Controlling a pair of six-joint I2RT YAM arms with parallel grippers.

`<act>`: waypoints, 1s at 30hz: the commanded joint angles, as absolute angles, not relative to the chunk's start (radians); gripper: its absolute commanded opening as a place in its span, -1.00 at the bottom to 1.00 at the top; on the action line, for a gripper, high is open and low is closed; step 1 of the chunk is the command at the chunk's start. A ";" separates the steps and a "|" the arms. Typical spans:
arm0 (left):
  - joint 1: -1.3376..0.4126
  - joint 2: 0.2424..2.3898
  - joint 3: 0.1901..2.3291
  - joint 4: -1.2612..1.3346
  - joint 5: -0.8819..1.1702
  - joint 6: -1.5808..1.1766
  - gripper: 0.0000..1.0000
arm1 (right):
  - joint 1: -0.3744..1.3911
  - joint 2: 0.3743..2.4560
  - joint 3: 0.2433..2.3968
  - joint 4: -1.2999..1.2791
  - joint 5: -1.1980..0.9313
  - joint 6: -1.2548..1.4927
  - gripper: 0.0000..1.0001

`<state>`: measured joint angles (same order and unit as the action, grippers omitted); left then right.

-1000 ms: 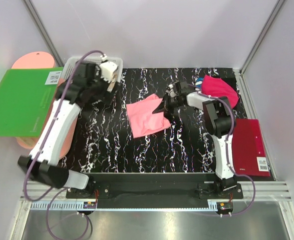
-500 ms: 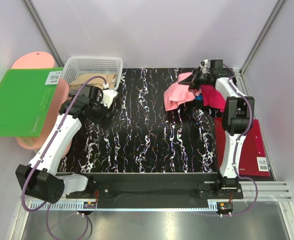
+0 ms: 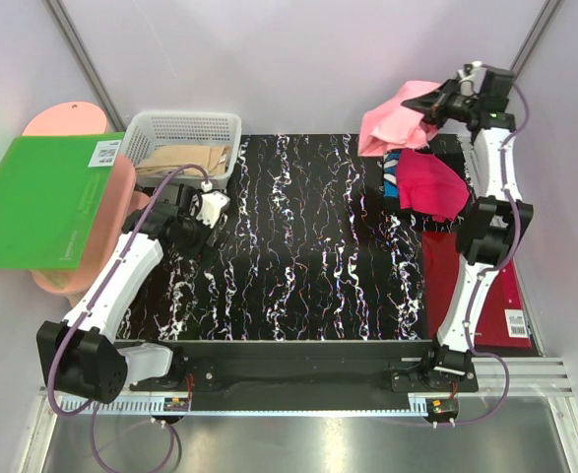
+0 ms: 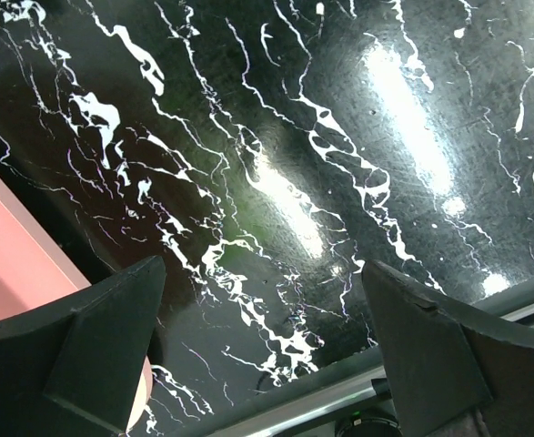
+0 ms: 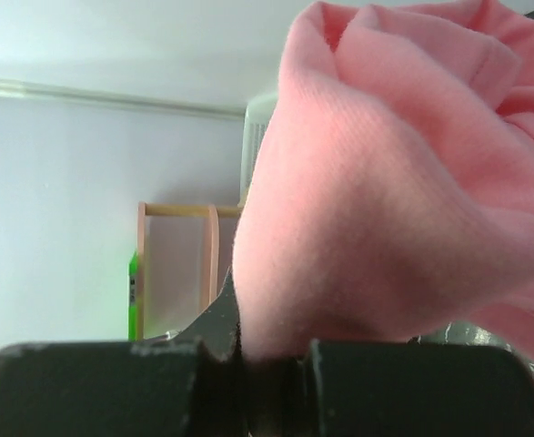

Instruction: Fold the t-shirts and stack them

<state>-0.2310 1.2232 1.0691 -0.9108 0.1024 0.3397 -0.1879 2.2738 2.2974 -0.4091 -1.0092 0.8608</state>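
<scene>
The salmon-pink t-shirt point(image 3: 395, 123) hangs bunched in the air at the back right, above the table's far edge. My right gripper point(image 3: 432, 102) is shut on it; in the right wrist view the pink cloth point(image 5: 385, 182) bulges out of the closed jaws. Under it a magenta t-shirt point(image 3: 430, 183) lies on the table's back right corner, with a strip of the blue t-shirt point(image 3: 390, 173) showing at its left edge. My left gripper point(image 3: 205, 212) hovers open over the bare black marbled table point(image 4: 276, 182) on the left, holding nothing.
A white basket point(image 3: 185, 133) with tan cloth stands at the back left. A flat green board point(image 3: 37, 202) lies over a pink surface point(image 3: 121, 197) on the left. A dark-red board point(image 3: 485, 286) lies at the right edge, beside the right arm.
My right gripper has carried the pink t-shirt from the table's middle up to the back right corner, lifting it into the air. My left arm has pulled back from the basket toward the near left.
</scene>
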 commanded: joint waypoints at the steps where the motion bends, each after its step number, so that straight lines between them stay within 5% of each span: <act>1: -0.212 1.189 1.065 -0.848 0.140 0.337 0.91 | -0.287 2.281 2.346 -0.416 -1.054 0.927 -1.00; 20: -0.173 1.229 1.068 -0.835 0.170 0.345 0.89 | -0.370 2.321 2.227 -0.414 -1.028 0.905 -1.00; 30: -0.169 1.238 1.092 -0.834 0.193 0.347 0.88 | -0.377 2.169 1.867 -0.580 -0.842 0.686 -1.00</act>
